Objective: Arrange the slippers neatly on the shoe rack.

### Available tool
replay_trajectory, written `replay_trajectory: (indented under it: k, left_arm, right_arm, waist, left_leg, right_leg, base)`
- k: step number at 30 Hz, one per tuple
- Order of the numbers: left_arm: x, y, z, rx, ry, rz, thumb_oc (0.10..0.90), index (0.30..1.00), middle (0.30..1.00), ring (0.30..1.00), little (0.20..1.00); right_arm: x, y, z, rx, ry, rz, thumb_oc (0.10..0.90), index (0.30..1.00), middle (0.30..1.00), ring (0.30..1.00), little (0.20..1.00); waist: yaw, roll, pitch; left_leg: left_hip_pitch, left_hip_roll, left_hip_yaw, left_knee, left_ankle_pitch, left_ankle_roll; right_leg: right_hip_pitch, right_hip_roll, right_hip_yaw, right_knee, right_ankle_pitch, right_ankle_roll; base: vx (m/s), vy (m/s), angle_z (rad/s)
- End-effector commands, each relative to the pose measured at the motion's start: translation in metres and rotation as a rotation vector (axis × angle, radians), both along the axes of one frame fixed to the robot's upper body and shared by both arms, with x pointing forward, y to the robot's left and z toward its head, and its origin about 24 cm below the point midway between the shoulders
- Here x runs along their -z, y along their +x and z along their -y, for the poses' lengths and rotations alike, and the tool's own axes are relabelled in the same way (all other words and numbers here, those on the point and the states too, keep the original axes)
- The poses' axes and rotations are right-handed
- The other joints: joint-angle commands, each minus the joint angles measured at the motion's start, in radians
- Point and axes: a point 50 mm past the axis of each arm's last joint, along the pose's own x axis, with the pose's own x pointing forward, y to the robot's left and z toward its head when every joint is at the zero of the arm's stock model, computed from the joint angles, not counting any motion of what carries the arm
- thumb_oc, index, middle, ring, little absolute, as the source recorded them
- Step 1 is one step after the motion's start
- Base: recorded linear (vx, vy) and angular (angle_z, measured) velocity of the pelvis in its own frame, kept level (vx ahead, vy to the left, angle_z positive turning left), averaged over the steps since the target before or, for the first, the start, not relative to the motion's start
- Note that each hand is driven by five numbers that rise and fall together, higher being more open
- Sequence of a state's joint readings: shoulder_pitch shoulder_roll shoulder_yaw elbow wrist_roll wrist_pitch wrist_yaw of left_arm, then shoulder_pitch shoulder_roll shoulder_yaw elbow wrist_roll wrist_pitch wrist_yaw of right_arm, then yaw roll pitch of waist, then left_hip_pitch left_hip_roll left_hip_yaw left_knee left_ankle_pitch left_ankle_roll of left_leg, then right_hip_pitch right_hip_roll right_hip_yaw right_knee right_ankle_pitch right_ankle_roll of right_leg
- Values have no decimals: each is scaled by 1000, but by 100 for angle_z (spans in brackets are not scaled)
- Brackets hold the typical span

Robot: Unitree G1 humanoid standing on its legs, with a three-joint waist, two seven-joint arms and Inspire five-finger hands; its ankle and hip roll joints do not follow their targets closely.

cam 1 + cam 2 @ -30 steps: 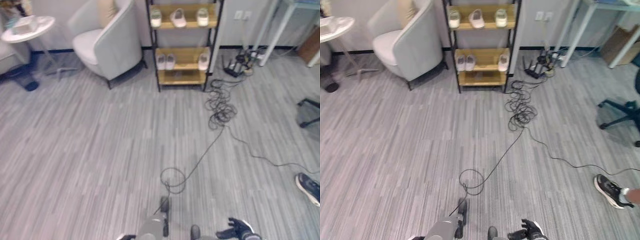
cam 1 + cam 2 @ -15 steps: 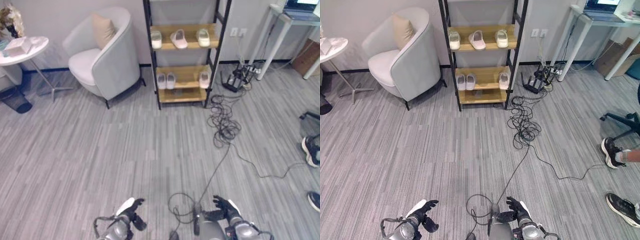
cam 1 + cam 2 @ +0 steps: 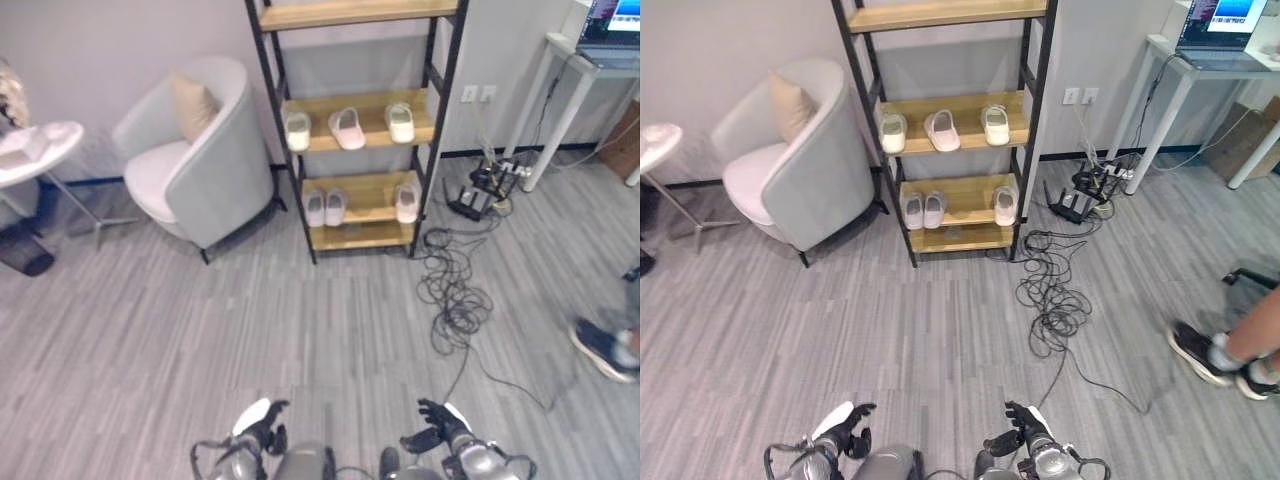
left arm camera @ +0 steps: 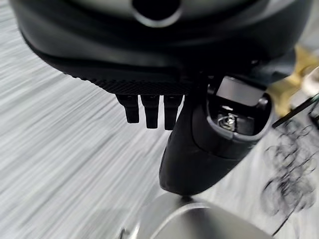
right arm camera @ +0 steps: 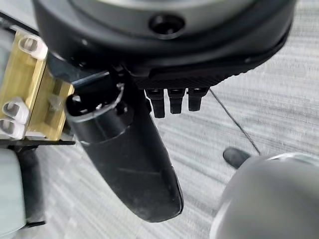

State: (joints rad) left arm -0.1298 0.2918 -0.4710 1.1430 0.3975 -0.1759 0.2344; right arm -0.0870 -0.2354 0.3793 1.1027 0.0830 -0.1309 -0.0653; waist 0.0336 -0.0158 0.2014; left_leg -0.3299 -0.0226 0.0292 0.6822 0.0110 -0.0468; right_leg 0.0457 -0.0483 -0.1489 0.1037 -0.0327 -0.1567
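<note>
The black-framed shoe rack [image 3: 440,120] with wooden shelves stands against the far wall, well ahead of me. On its middle shelf lie three pale slippers [image 3: 347,127], spaced apart, the centre one turned at an angle. Down on the lower shelf a pair of slippers [image 3: 325,207] sits side by side at the left, and a single slipper [image 3: 406,202] lies at the right. My left hand [image 3: 257,428] and right hand [image 3: 436,430] hang low at the view's bottom edge, far from the rack. Both are open and hold nothing.
A grey armchair [image 3: 205,165] with a beige cushion stands left of the rack, and a round white side table [image 3: 40,150] further left. A white desk [image 3: 1185,70] with a laptop is at the right. A person's shoe [image 3: 603,349] shows on the floor at the right.
The camera has moved: the rack now sits lower and larger in the picture and its top shelf shows. Both hands still hang open. The person's feet at the right have shifted.
</note>
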Motion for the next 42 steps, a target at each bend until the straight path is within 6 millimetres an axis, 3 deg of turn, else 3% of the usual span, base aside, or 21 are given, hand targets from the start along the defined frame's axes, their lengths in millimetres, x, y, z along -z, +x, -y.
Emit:
replay_trajectory:
  k: [1,4,9,10,11,14,15,16,17,19,22,23,24,26,27,29,30,32,35,39,42]
  left_arm:
    - [12,-24,38,84,-79,-41,800,900,900,900,900]
    - [16,-34,34,91,-50,-76,800,900,900,900,900]
    - [22,-53,17,-4,-24,-134,800,900,900,900,900]
    - [23,-56,16,-4,-14,-143,800,900,900,900,900]
    - [23,-55,9,-14,14,-149,800,900,900,900,900]
    - [20,-48,7,-13,18,-126,800,900,900,900,900]
    - [18,-44,11,38,18,-107,800,900,900,900,900]
    - [16,-39,11,52,15,-88,800,900,900,900,900]
    - [16,-39,11,52,15,-88,800,900,900,900,900]
    - [14,-35,11,59,11,-72,800,900,900,900,900]
    - [12,-28,14,65,5,-47,800,900,900,900,900]
    - [11,-24,20,90,2,-41,800,900,900,900,900]
    - [11,-22,21,112,7,-38,800,900,900,900,900]
    - [11,-24,22,130,11,-42,800,900,900,900,900]
    - [12,-25,23,137,13,-47,800,900,900,900,900]
    - [14,-29,21,119,11,-60,800,900,900,900,900]
    - [17,-35,18,72,13,-84,800,900,900,900,900]
    - [17,-32,24,59,-2,-88,800,900,900,900,900]
    - [11,-21,26,40,-34,-33,800,900,900,900,900]
    - [9,-16,30,72,-33,-11,800,900,900,900,900]
    - [9,-18,31,91,-28,-19,800,900,900,900,900]
  right_arm:
    - [-12,12,19,10,-37,88,800,900,900,900,900]
    - [-4,0,19,-14,-62,31,800,900,900,900,900]
    - [-1,-3,12,-20,-46,7,800,900,900,900,900]
    - [1,-4,11,-20,-49,-4,800,900,900,900,900]
    - [0,1,7,-26,-33,8,800,900,900,900,900]
    - [-1,3,4,-19,-12,16,800,900,900,900,900]
    - [-3,4,3,-50,-13,22,800,900,900,900,900]
    - [-5,8,3,-64,-18,44,800,900,900,900,900]
    - [-5,8,3,-65,-18,44,800,900,900,900,900]
    - [-7,11,8,-49,-29,55,800,900,900,900,900]
    - [-11,18,14,-35,-47,69,800,900,900,900,900]
    - [-10,16,19,-21,-63,53,800,900,900,900,900]
    - [-8,12,21,-10,-67,41,800,900,900,900,900]
    - [-7,9,22,-2,-69,30,800,900,900,900,900]
    - [-6,5,23,-2,-71,20,800,900,900,900,900]
    - [-3,0,24,0,-76,-1,800,900,900,900,900]
    - [-3,0,24,-12,-82,-7,800,900,900,900,900]
    - [-2,-1,26,2,-97,-9,800,900,900,900,900]
    - [-2,-4,32,57,-103,-13,800,900,900,900,900]
    - [-1,-6,34,69,-102,-28,800,900,900,900,900]
    - [1,-10,35,88,-93,-33,800,900,900,900,900]
  waist:
    - [44,83,25]
    - [81,88,7]
    - [119,63,-43]
    - [125,41,-52]
    - [116,29,-43]
    - [91,51,-24]
    - [67,62,-6]
    - [60,62,0]
    - [58,63,0]
    - [56,65,-3]
    - [45,81,4]
    - [22,91,7]
    - [10,87,6]
    - [3,84,6]
    - [-2,75,-2]
    - [9,51,-29]
    - [14,43,-39]
    - [0,33,-26]
    - [29,-8,22]
    - [58,11,13]
    - [56,28,0]
  left_leg:
    - [75,-35,-22,-443,83,18]
    - [65,-89,8,-664,155,19]
    - [116,-111,27,-649,164,61]
    - [125,-119,38,-637,140,84]
    - [164,-112,49,-615,84,111]
    - [217,-86,55,-586,31,129]
    - [285,-84,21,-575,-6,131]
    - [313,-86,-2,-564,-26,121]
    - [313,-84,-4,-564,-25,120]
    - [362,-72,-37,-547,-65,95]
    - [406,-51,-69,-554,-103,78]
    - [450,-27,-119,-559,-140,63]
    - [459,-18,-157,-553,-156,53]
    - [470,-6,-174,-547,-167,44]
    - [473,9,-193,-540,-167,32]
    - [469,40,-203,-520,-158,10]
    - [444,104,-219,-441,-79,-12]
    - [320,194,-149,-263,73,-1]
    - [190,180,-121,-53,87,24]
    - [152,36,-92,-208,-1,25]
    - [143,-6,-16,-368,3,37]
  right_leg:
    - [38,77,91,-28,-39,185]
    - [147,117,138,-25,-94,175]
    - [195,128,172,56,-122,194]
    - [171,119,166,153,-65,228]
    - [54,84,137,430,124,366]
    - [-27,35,70,572,159,367]
    - [-129,38,51,562,74,328]
    - [-152,33,26,461,6,300]
    - [-150,35,24,456,9,299]
    - [-169,-26,-1,216,-12,264]
    - [-206,-89,30,90,56,272]
    - [-244,-161,124,33,115,295]
    - [-255,-183,211,23,141,304]
    - [-251,-196,248,36,145,316]
    - [-242,-197,281,60,149,322]
    - [-202,-191,244,51,132,333]
    - [-191,-155,213,77,100,326]
    - [-137,-124,162,81,53,288]
    - [-77,-95,107,50,36,233]
    - [-40,-45,85,44,-1,228]
    - [-28,-12,60,58,-24,225]
  base:
    - [601,-83,-43]
    - [613,-134,-35]
    - [497,-64,-66]
    - [346,-62,-41]
    - [341,-61,-34]
    - [421,5,-3]
    - [429,-43,31]
    - [428,-45,15]
    - [381,-159,-6]
    - [393,-246,-25]
    - [326,-231,14]
    - [429,-355,49]
    - [526,-475,34]
    - [233,-280,35]
    - [193,-296,85]
    - [329,-585,109]
    - [330,-715,10]
    - [187,-670,9]
    - [79,-542,64]
    - [209,-239,4]
    - [161,-141,34]
